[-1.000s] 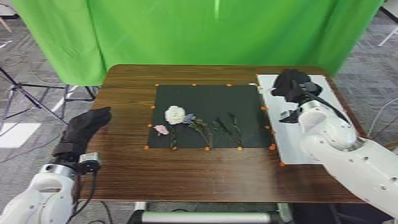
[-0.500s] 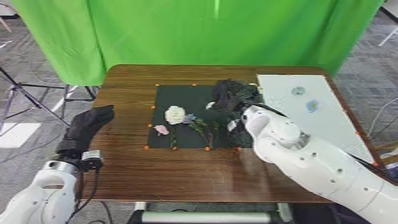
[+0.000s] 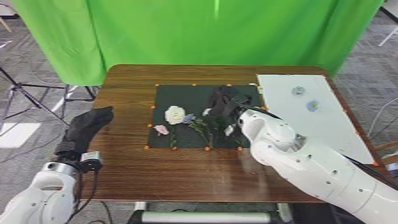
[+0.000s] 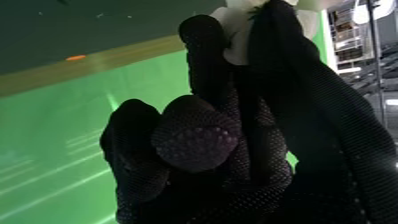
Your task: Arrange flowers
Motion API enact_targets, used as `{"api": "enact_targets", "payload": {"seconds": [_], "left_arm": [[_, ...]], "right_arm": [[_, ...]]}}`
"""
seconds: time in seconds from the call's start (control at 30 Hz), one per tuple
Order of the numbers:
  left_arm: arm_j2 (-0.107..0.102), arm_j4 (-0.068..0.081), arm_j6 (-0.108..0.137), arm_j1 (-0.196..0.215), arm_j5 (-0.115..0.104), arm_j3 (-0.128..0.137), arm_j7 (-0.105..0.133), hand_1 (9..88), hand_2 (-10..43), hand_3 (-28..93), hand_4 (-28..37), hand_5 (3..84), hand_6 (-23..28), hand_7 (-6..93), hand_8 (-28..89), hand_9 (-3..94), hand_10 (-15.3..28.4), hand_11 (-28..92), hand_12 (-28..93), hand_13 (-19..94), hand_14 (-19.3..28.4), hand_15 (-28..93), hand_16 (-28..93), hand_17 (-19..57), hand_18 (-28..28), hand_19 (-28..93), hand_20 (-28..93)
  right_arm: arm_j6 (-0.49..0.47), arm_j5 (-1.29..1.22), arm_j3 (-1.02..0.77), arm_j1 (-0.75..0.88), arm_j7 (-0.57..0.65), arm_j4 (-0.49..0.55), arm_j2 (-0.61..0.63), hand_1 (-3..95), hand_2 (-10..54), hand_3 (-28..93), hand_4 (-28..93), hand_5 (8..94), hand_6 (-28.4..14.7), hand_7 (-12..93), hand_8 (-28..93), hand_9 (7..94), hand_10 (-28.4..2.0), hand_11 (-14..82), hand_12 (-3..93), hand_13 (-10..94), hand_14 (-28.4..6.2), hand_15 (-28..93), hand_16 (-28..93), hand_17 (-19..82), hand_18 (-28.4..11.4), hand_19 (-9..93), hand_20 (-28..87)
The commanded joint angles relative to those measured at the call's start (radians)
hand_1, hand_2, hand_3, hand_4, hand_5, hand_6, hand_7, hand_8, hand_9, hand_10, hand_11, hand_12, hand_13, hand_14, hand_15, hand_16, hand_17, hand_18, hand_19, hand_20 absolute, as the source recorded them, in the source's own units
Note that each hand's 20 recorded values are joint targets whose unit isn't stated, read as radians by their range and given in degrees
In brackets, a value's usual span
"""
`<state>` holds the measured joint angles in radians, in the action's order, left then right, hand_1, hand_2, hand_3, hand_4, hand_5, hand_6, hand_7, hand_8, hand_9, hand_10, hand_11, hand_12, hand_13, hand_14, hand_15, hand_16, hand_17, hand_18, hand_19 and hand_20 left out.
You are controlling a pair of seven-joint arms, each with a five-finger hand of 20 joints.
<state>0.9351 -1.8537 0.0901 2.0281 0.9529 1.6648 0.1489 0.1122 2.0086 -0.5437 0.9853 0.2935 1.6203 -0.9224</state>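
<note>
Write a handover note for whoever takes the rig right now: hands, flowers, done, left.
Left hand: open, waiting at the table's left side.
Right hand: over the dark mat, fingers closed on a white flower.
Mat: large white bloom, pink bloom, blue bloom, green stems.
Done: unclear; the white sheet bears two small pale patches I can't identify.
Left: set the held flower, then probably arrange the rest.

The curtain (image 3: 213, 35) is green, the table (image 3: 195, 172) brown, the mat (image 3: 182, 95) dark with orange dots (image 3: 209, 148), one flower (image 3: 174, 115) white.
</note>
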Motion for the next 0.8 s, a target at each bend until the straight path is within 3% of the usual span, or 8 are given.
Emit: {"api": "enact_targets", "payload": {"seconds": [0.03,0.4,0.53,0.67,0.8], "left_arm": [[0.008,0.000,-0.015,0.001,0.005,-0.002,-0.009,20.0,1.1,65,-28.2,43.2,5.1,12.3,-6,40.7,13.7,18,11,32,16.3,8,1,2.8,10.9,5,12],[0.007,-0.001,-0.015,0.001,0.005,-0.002,-0.010,20.2,0.9,65,-28.1,43.1,5.0,12.4,-6,40.7,13.7,18,11,32,16.3,8,1,2.7,10.9,5,12],[0.007,-0.005,-0.012,0.006,0.005,0.000,-0.008,20.2,0.9,65,-28.0,43.1,5.0,12.4,-6,40.7,13.7,18,11,32,16.3,8,1,2.7,10.9,5,12],[0.006,0.002,-0.016,-0.005,0.005,-0.005,-0.010,20.2,0.9,65,-27.9,43.0,4.9,12.4,-6,40.7,13.7,18,11,32,16.2,8,1,2.6,10.9,5,12],[0.004,-0.001,-0.013,-0.002,0.004,-0.004,-0.010,20.2,0.9,65,-28.0,43.0,4.9,12.3,-6,40.7,13.7,18,11,32,16.2,8,1,2.7,10.9,5,12]], "right_arm": [[-0.046,0.009,-0.005,0.006,-0.006,0.000,-0.012,61.1,-9.5,53,-17,77.6,1.5,21,4,81.5,-11.4,6.4,35.3,84,-3.3,70,28,61,-13.5,93,60],[-0.111,0.003,-0.035,-0.004,-0.004,0.013,-0.009,56.1,-9.5,50,-15,70.9,0.0,20,5,72.5,-13.1,16.0,22.4,82,-4.0,70,28,59,-13.7,93,59],[-0.150,-0.003,-0.061,-0.004,-0.006,0.029,0.001,51.3,-9.5,55,-16,66.4,0.8,20,4,68.1,-14.2,14.5,21.6,81,-4.1,71,28,58,-13.6,93,59],[-0.150,-0.015,-0.080,-0.008,-0.006,0.044,0.015,48.6,-9.5,59,-17,64.8,1.3,19,1,66.0,-14.4,13.6,21.7,81,-4.2,71,28,58,-13.7,93,59],[-0.165,-0.021,-0.105,-0.008,-0.010,0.066,0.031,45.8,-9.5,62,-18,64.1,1.8,19,-7,65.2,-14.3,13.5,21.7,80,-4.3,71,28,58,-13.8,93,59]]}}
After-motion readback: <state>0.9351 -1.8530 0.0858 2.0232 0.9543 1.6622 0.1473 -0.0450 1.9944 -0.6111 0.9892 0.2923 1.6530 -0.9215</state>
